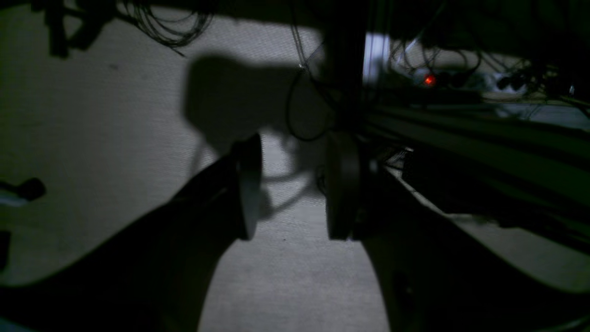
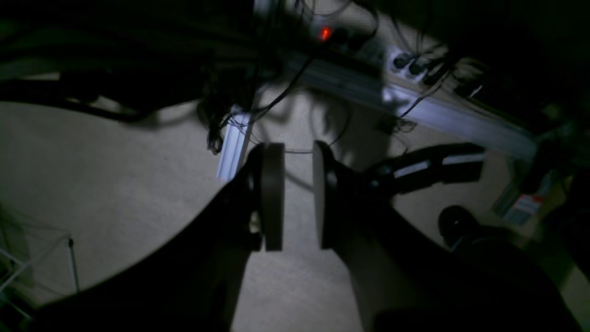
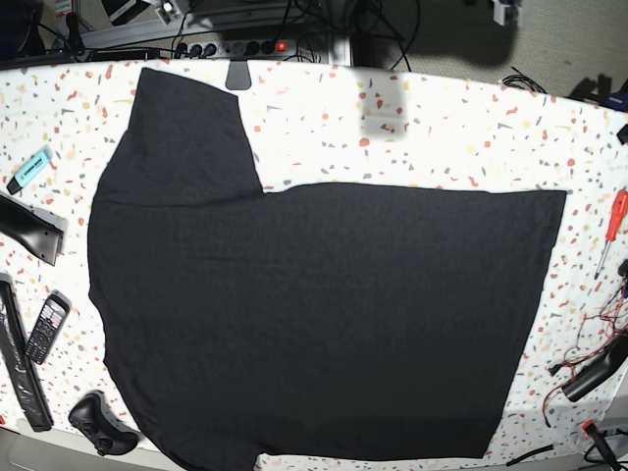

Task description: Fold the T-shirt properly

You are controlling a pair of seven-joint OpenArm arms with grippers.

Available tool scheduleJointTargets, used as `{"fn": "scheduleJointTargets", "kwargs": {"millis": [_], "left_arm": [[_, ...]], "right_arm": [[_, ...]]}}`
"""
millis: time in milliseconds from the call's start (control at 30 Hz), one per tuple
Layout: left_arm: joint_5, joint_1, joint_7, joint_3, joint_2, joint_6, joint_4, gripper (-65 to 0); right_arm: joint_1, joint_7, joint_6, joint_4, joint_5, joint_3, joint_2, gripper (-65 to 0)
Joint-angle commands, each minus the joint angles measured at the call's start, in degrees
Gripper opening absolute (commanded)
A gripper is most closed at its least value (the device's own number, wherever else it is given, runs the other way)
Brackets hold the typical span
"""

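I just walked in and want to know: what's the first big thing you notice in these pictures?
The big black T-shirt jumps out first, spread flat over most of the speckled table, one sleeve pointing to the far edge. Around it lie small things: a red screwdriver at the right edge, a phone with buttons at the left. In the dim wrist views, each end effector hangs over the floor, holding nothing.
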Motion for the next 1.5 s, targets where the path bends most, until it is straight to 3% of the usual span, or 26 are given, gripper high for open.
{"fn": "scheduleJointTargets", "kwargs": {"millis": [0,167,400,600,833,1033,1233,1467], "left_arm": [[-0.4,1.7,0.2,-0.3,-1.3,0.1,2.1,-43.5],[-0.5,6.1,1.5,-0.3,-6.5,0.1,9.3,-43.5],[-0.2,9.8,3.8,-0.3,-12.8,0.1,20.1,-43.5],[6.1,9.7,6.0,-0.3,-18.9,0.1,29.6,-43.5],[13.6,8.2,5.3,-0.2,-27.4,0.1,36.0,-43.5],[14.4,2.9,5.3,1.0,-34.0,0.1,36.0,-43.4],[16.3,-7.8,3.7,11.0,-39.7,0.1,32.3,-43.4],[17.2,-22.7,3.5,22.7,-40.6,0.1,18.6,-43.4]], "right_arm": [[-2.0,0.0,0.3,2.6,1.7,1.4,1.3,-54.0],[-7.4,-7.2,1.4,13.7,8.5,9.4,4.1,-54.0],[-14.2,-10.1,13.4,26.4,8.8,20.1,7.7,-54.0],[-15.4,-14.1,19.9,32.9,17.0,29.7,7.8,-54.0],[-13.5,-14.9,20.2,38.0,17.4,39.7,7.8,-54.0],[-7.3,-20.3,19.3,39.5,17.3,41.3,7.5,-53.9],[-2.0,-21.2,19.3,39.5,16.9,41.3,5.2,-53.9],[-1.0,-21.4,19.3,39.5,15.2,41.3,4.5,-54.0]]}}
